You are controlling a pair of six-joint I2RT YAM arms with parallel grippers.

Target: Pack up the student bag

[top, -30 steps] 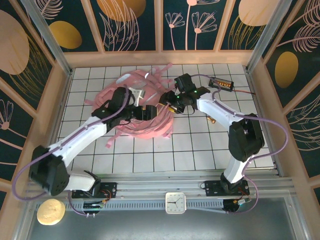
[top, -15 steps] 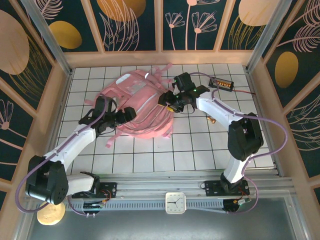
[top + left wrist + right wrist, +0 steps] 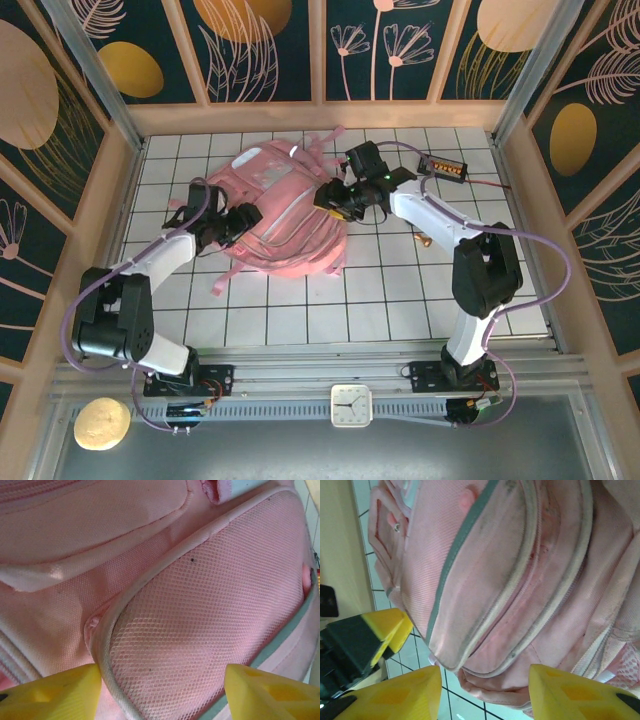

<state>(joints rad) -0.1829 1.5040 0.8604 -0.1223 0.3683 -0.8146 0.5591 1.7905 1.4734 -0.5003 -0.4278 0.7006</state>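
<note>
Student bag is laid flat near the far edge of the table. Left gripper and right gripper are held open, empty, flanking it, presumably for repositioning.

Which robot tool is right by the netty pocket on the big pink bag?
The left tool: the mesh pocket of the soft pink fabric backpack shows between its yellow fingertips. The right tool faces smooth piped seams instead.

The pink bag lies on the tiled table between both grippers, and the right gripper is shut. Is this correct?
No: the right gripper is open; the right wrist view shows its yellow fingers apart. The bag lies on the tiled table between it and the left gripper.
</note>
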